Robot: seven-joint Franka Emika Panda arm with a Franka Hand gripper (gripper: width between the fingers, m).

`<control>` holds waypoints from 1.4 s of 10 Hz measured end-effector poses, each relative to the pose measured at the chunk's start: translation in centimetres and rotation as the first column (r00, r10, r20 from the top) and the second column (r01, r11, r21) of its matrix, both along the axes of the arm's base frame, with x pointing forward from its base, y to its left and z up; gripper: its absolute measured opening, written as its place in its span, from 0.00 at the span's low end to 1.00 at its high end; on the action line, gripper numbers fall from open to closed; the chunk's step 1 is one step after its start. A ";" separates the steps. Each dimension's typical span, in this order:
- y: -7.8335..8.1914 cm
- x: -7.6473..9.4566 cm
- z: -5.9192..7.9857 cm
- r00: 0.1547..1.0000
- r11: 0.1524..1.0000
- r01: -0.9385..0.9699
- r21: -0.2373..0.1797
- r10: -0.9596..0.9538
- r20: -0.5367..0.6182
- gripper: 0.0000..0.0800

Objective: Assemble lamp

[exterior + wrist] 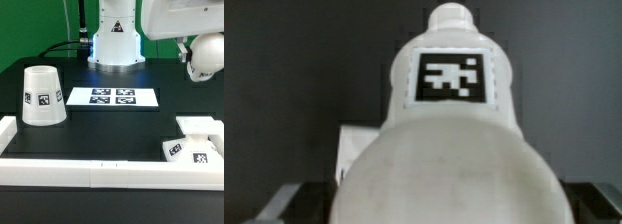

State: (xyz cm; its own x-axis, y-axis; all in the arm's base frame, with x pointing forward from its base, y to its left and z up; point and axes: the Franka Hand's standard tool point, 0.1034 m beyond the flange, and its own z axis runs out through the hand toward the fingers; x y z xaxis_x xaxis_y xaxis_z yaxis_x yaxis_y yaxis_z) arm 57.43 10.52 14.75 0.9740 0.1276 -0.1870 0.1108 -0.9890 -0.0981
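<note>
The rounded white bulb (207, 58) is held in the air at the exterior view's upper right, above the table's right side. My gripper (192, 45) is shut on it. In the wrist view the bulb (446, 140) fills most of the picture, its black tag facing the camera, and my gripper (441, 205) grips its wide end, with dark fingers (274, 205) at both sides. The blocky base (192, 148) lies on the table at the exterior view's lower right, below the bulb. The cup-like shade (43, 97) stands wide end down at the exterior view's left.
The marker board (112, 97) lies flat at the table's middle. A long white border rail (100, 172) runs along the near edge and up the exterior view's left side. The arm's white pedestal (115, 40) stands at the back.
</note>
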 end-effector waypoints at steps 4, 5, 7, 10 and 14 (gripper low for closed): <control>-0.4 1.5 0.0 0.962 1.000 0.008 0.013 -0.011 0.272 0.72; -0.7 2.4 0.8 0.936 1.000 -0.011 0.013 0.005 0.351 0.72; -1.1 4.0 2.4 0.890 0.999 -0.041 0.002 0.036 0.454 0.72; -1.6 4.0 1.9 0.765 1.000 -0.022 0.012 0.009 0.644 0.72; -1.8 4.5 1.4 0.748 0.991 -0.127 -0.051 0.130 0.651 0.72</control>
